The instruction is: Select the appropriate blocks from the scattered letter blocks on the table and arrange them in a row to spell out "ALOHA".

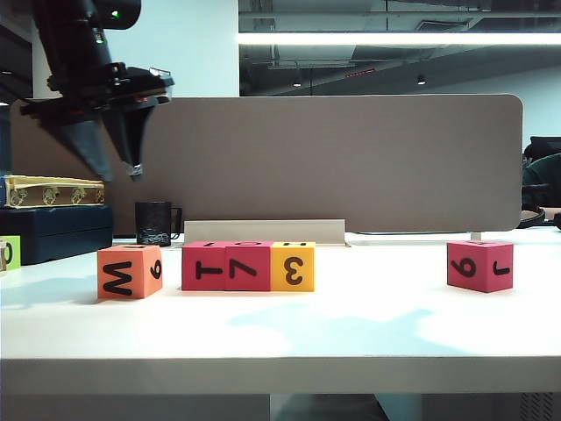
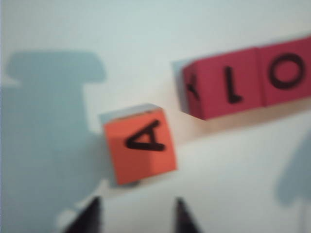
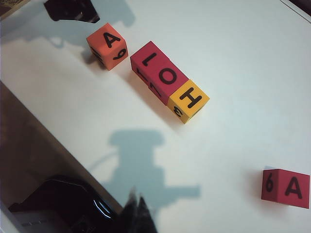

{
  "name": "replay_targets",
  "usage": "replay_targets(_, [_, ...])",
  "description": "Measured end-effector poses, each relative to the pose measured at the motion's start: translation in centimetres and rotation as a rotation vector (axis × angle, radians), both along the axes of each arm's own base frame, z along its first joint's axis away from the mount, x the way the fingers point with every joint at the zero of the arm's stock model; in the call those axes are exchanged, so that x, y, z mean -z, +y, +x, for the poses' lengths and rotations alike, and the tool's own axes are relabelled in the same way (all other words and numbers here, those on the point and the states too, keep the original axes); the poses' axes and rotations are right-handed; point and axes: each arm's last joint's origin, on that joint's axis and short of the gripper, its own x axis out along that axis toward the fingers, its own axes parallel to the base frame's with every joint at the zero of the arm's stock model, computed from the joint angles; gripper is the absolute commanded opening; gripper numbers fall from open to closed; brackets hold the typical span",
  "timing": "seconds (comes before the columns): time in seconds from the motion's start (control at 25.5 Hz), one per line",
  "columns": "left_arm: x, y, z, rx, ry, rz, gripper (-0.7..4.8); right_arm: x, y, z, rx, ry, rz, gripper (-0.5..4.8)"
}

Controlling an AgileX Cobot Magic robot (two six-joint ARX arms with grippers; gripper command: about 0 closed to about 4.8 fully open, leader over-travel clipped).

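Below my raised left hand (image 2: 137,213), jaws apart and empty, the orange A block (image 2: 140,145) stands on the counter (image 1: 351,324) just short of the L-O-H row (image 3: 169,80), so I judge nudging it flush comes next, while my right hand (image 3: 137,206) waits shut.

left gripper (image 2: 136,216) raised, fingers (image 2: 90,213) apart, right gripper (image 3: 137,206) closed

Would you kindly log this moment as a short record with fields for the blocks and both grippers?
orange block: A on top, apart from the row
row: L, O, H touching on the table
lone pink block: A on top, far from the row
left gripper: above the orange block, open, holding nothing
right gripper: shut, empty, away from the blocks
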Motion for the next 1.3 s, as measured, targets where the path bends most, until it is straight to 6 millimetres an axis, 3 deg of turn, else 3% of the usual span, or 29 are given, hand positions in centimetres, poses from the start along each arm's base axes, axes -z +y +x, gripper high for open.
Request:
replay_targets(0.2, [1.6, -2.0, -1.1, 0.097, 0.06, -0.018, -0.08, 0.0, 0.0, 0.0, 0.0, 0.002, -0.002, -0.01])
replay_targets(0.35, [3.2, -4.6, -2.0, 0.188, 0.03, 0.008, -0.06, 0.0, 0.0, 0.0, 0.0, 0.002, -0.002, -0.01])
replay_targets(0.63, [5.5, -4.3, -2.2, 0.156, 0.019, 0.09, -0.06, 0.0, 0.0, 0.0, -0.001, 0.002, -0.001, -0.01])
replay_targets(0.9, [5.5, -4.7, -1.5, 0.155, -0.053, 0.067, -0.06, 0.0, 0.0, 0.0, -0.001, 0.002, -0.001, -0.01])
replay_targets(1.3, [8.3, -5.1, -0.6, 0.157, 0.024, 0.104, -0.06, 0.0, 0.0, 0.0, -0.005, 0.005, 0.002, -0.01])
